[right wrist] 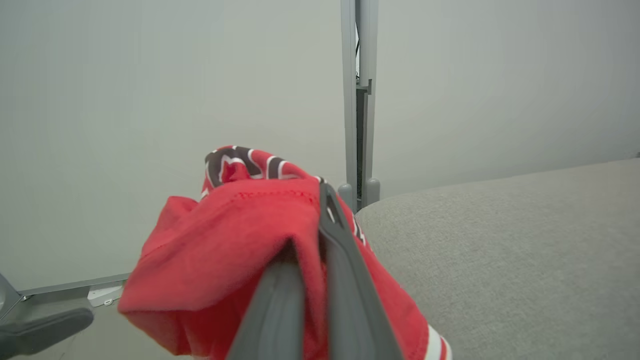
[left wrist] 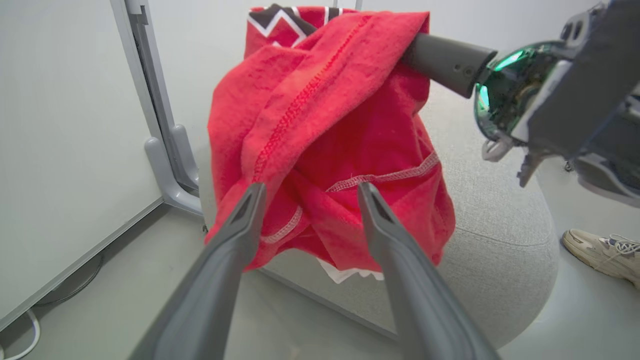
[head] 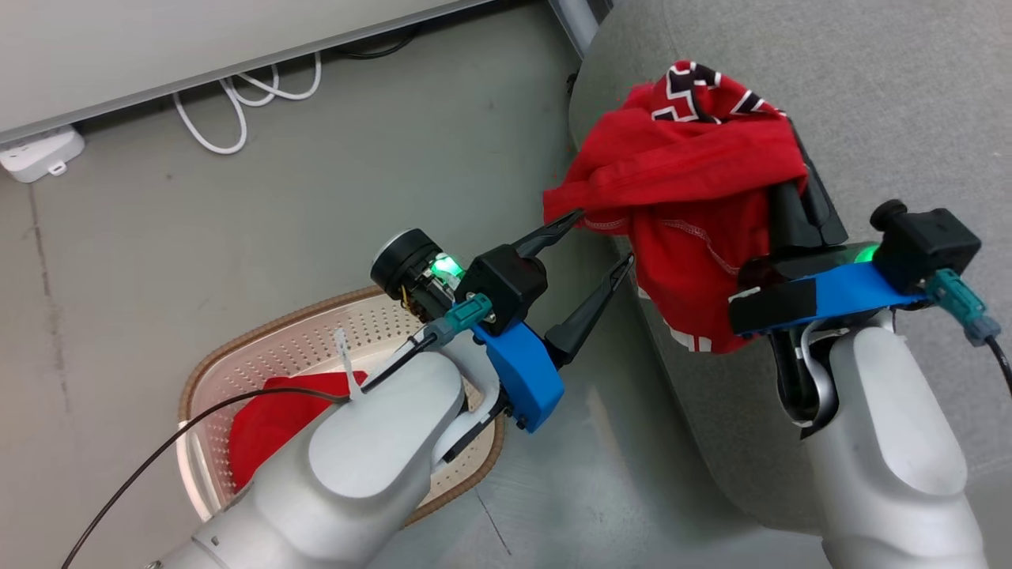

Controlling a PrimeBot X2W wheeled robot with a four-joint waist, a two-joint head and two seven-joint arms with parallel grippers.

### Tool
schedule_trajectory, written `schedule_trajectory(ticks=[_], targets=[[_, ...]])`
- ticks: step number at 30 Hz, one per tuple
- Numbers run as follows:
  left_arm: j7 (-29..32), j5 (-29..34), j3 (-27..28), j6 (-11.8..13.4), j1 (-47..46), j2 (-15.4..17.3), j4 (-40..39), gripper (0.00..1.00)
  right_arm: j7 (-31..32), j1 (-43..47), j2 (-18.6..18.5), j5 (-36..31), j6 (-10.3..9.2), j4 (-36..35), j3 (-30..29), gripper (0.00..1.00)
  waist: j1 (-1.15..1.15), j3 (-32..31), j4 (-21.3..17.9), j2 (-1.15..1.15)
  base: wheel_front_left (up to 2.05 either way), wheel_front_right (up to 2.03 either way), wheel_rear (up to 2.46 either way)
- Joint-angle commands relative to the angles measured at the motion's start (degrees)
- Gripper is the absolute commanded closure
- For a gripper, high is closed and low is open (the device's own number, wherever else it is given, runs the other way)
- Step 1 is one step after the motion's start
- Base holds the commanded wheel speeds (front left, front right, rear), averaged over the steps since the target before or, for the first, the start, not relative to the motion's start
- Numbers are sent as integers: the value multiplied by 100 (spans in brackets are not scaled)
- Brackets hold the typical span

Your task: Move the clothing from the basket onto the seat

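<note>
Pale left forearm [head: 371, 450] crosses the lower left of the head view, lying over the basket [head: 316, 344] and hiding part of the second garment [head: 269, 423], a red heap on the basket's floor; past it the left tool [head: 606, 235] has its fingers spread wide with nothing between them, tips right at the hanging folds of the lettered garment [head: 688, 182], touching or not I cannot tell; a spread finger could catch the stitched hem and drag the cloth if the arms part. Right of centre, the right tool [right wrist: 310, 220] is clamped on that garment, cloth draped over its fingers; the bundle hangs across the rounded edge of the seat [head: 885, 103], much of it off the cushion, so letting go here would likely send it sliding to the floor [head: 395, 142]; it looks to need carrying further over the grey fabric. Beyond, a grey post [left wrist: 165, 150] stands at the seat's corner; white cables [head: 237, 103] and a power strip [head: 39, 154] lie along the wall, well apart; a person's shoe [left wrist: 602, 250] sits near the seat's far side, worth minding on any wide swing.
</note>
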Motion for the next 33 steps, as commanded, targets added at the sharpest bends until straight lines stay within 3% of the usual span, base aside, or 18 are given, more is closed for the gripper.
schedule_trajectory(ticks=[1,17,33], targets=[[11,23,-28,-4,-40,46,-26,0,-1,77,4,-1,-2,-45,-61,100,0,83,-110,0,0,0,0],[102,123,-281,-43,-112,71,-165,0,-1,501,4,87,-2,-433,-975,100,0,369,-638,0,0,0,0],[0,80,-328,-6,-197,70,-142,0,-1,400,3,-60,-2,-559,-1019,100,0,458,-658,0,0,0,0]])
